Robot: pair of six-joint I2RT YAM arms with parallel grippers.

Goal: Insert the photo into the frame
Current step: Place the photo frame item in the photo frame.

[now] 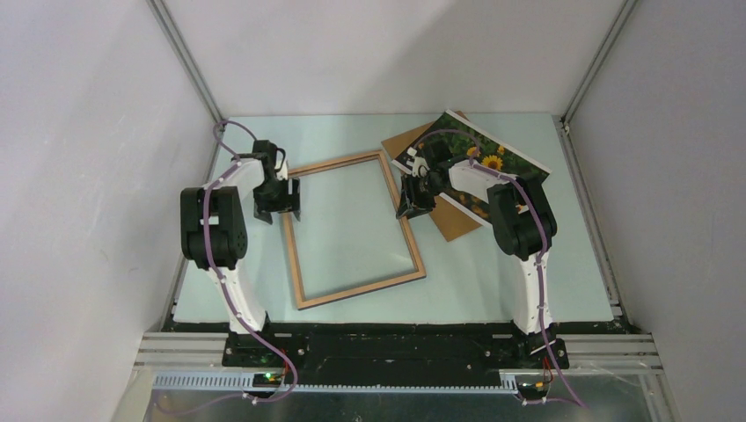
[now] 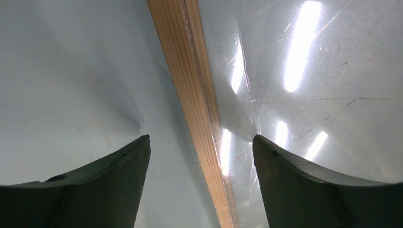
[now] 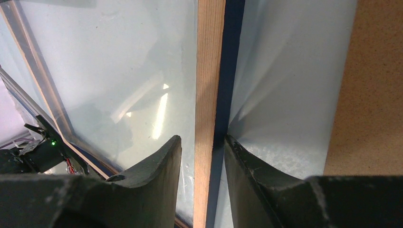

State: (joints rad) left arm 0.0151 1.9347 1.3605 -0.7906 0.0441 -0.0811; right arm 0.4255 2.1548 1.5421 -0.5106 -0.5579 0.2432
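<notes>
The frame lies flat mid-table, wood face up, its long axis running top to bottom of the overhead view; the left gripper straddles the left rail near the upper-left corner, jaws spread wide, clear of the wood; the right gripper brackets the right rail, half closed — whether it pinches, I cannot tell; the photo rests on the backing board at upper right, just beyond the right gripper — the nearer arm to fetch it.
</notes>
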